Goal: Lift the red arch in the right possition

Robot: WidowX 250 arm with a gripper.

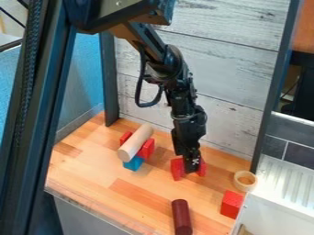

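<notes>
My gripper hangs down over the right-centre of the wooden surface, low at a red arch. Red parts of the arch show on both sides of the gripper's tip, and its middle is hidden behind the gripper. To the left, another red piece sits on a blue block, with a pale wooden cylinder lying tilted across it.
A dark red cylinder lies near the front edge. At the right are a red cube and a pale wooden ring, beside a white ridged rack. Behind the arm stands a plank wall.
</notes>
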